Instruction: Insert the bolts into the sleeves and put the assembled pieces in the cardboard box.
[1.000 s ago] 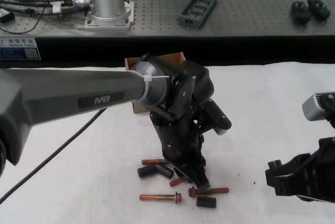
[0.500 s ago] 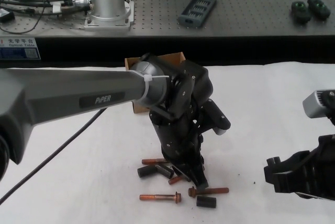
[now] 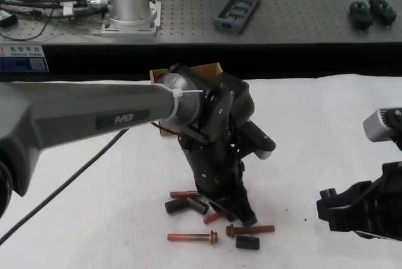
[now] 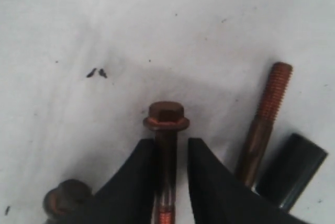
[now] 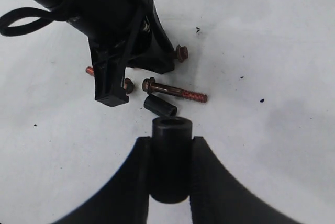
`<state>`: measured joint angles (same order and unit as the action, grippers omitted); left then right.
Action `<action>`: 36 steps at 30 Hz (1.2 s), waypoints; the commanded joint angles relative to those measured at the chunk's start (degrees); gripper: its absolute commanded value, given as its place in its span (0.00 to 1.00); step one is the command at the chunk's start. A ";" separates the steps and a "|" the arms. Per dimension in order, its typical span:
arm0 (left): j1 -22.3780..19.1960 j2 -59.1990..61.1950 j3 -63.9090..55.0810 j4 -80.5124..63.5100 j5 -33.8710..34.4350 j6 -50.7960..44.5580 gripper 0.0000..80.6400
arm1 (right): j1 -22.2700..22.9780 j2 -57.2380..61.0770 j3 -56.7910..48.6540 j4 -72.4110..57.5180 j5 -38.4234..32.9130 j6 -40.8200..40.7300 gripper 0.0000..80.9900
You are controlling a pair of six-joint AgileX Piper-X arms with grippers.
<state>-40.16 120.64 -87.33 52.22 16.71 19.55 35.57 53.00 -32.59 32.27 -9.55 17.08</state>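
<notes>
The left gripper [image 4: 170,145] is closing around the smooth shank of a copper-coloured bolt [image 4: 166,116]. Its 2 dark fingers stand on either side just below the flanged hex head, which sits low over the white cloth [image 3: 314,131]; whether it touches the cloth I cannot tell. Just beside it lies a second bolt [image 4: 264,119], threaded end showing, and next to that a loose sleeve [image 4: 290,169], a plain black tube.

In the high view this gripper points steeply down into a tight cluster of bolts and sleeves near the front edge of the cloth. The cardboard box [image 3: 204,69] stands directly behind the arm's wrist and is partly hidden by it.

The right gripper [image 5: 171,141] grasps a black sleeve [image 5: 170,166] lengthwise between its 2 fingers, with the open round end poking out past the fingertips toward the cluster. That arm sits well apart from the left one, with bare, faintly speckled cloth between them.
</notes>
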 commanded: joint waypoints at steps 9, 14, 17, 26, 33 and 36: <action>1.12 -3.90 0.08 -8.87 5.05 -8.24 0.01 | 0.10 -0.76 -0.09 -1.35 -0.45 0.05 0.09; 1.99 -4.66 0.08 -6.10 5.05 -0.93 0.01 | 0.10 -0.76 -0.19 -1.33 -0.45 0.19 0.09; 2.27 -4.66 0.08 -3.79 4.00 -2.00 0.01 | 0.10 -0.76 -0.19 -1.33 -0.45 0.33 0.09; 5.61 -6.45 0.08 -6.53 10.92 -8.85 0.01 | 0.10 -0.76 -0.19 -2.00 -2.67 -0.14 0.09; 10.79 -12.70 3.93 -18.28 17.21 -18.21 0.01 | -0.11 -0.62 -0.19 -10.71 -9.22 0.50 0.09; 12.63 -17.28 9.71 -28.21 17.46 -24.44 0.01 | -0.11 1.00 -0.19 -12.97 -9.53 3.65 0.09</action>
<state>-30.79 111.28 -84.72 39.32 31.78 5.56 35.57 53.68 -32.59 21.27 -18.62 19.70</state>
